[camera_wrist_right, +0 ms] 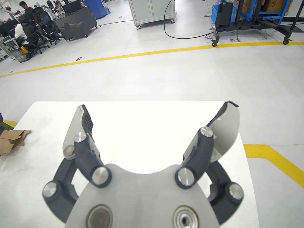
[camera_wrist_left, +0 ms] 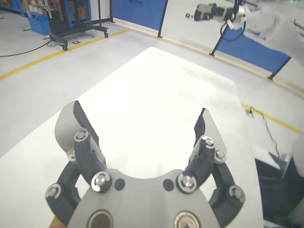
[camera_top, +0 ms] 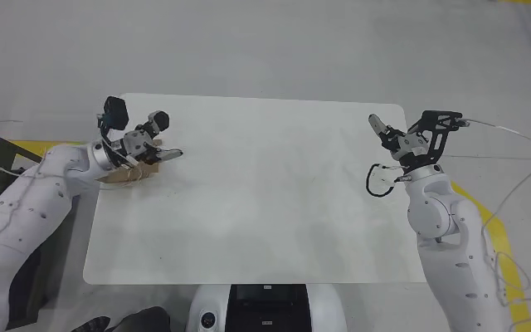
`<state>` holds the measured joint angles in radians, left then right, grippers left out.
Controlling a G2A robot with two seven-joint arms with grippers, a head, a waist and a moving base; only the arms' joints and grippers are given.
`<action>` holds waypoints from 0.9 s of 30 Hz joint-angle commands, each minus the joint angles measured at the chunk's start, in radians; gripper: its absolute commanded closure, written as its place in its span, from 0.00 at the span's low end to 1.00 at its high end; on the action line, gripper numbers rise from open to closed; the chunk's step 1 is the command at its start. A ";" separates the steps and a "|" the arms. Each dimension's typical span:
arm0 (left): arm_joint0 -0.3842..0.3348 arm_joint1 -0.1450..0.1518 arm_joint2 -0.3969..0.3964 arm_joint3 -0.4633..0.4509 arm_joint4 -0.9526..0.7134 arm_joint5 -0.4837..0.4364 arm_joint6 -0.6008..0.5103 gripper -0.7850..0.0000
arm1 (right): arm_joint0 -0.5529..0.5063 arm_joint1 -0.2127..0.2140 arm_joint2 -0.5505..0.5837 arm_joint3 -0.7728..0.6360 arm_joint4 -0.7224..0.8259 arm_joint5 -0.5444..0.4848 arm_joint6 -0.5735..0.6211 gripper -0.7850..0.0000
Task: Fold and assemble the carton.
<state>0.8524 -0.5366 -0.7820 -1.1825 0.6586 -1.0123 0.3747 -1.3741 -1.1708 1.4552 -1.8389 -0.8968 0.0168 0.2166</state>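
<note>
One brown cardboard carton [camera_top: 137,172] is lying at the white table's [camera_top: 274,191] left edge, seemingly beneath the left gripper [camera_wrist_left: 140,117], which is gaping empty like the right gripper [camera_wrist_right: 155,110]. Light, creasable: pinching a flap edge is looking safest.

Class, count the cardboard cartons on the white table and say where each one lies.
1. The carton lies at the table edge beneath the left gripper, which hides part of it.
</note>
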 commanded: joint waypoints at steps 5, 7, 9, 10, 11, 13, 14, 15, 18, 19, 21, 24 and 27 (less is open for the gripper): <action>0.019 0.051 0.016 0.016 -0.380 0.000 -0.144 0.00 | 0.000 0.000 0.000 0.000 0.000 0.000 0.000 0.00; 0.031 0.069 0.004 0.038 -0.486 0.000 -0.197 0.00 | 0.000 0.000 0.000 0.000 0.000 0.000 0.000 0.00; 0.045 0.084 -0.012 0.058 -0.568 0.000 -0.242 0.00 | 0.000 0.000 0.000 0.000 0.000 0.000 0.000 0.00; 0.053 0.090 -0.022 0.067 -0.603 0.000 -0.260 0.00 | 0.000 0.000 0.000 0.000 0.000 0.000 0.000 0.00; 0.060 0.096 -0.032 0.076 -0.634 0.000 -0.273 0.00 | 0.000 0.000 0.000 0.000 0.000 0.000 0.000 0.00; 0.079 0.104 -0.052 0.098 -0.685 0.000 -0.297 0.00 | 0.000 0.000 0.000 0.000 0.000 0.000 0.000 0.00; 0.088 0.108 -0.063 0.111 -0.706 0.000 -0.311 0.00 | 0.000 0.000 0.000 0.000 0.000 0.000 0.000 0.00; 0.097 0.111 -0.072 0.129 -0.727 0.000 -0.327 0.00 | 0.000 0.000 0.000 0.000 0.000 0.000 0.000 0.00; 0.111 0.119 -0.098 0.200 -0.765 0.000 -0.402 0.00 | 0.000 0.000 0.000 0.000 0.000 0.000 0.000 0.00; 0.115 0.120 -0.105 0.214 -0.783 0.000 -0.424 0.00 | 0.000 0.000 0.000 0.000 0.000 0.000 0.000 0.00; 0.121 0.121 -0.120 0.239 -0.809 0.000 -0.466 0.00 | 0.000 0.000 0.000 0.000 0.000 0.000 0.000 0.00; 0.121 0.121 -0.120 0.239 -0.809 0.000 -0.466 0.00 | 0.000 0.000 0.000 0.000 0.000 0.000 0.000 0.00; 0.121 0.121 -0.120 0.239 -0.809 0.000 -0.466 0.00 | 0.000 0.000 0.000 0.000 0.000 0.000 0.000 0.00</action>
<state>0.9735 -0.4155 -0.9023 -0.9432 -0.1507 -1.0123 -0.0916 -1.3741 -1.1708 1.4552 -1.8389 -0.8968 0.0168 0.2166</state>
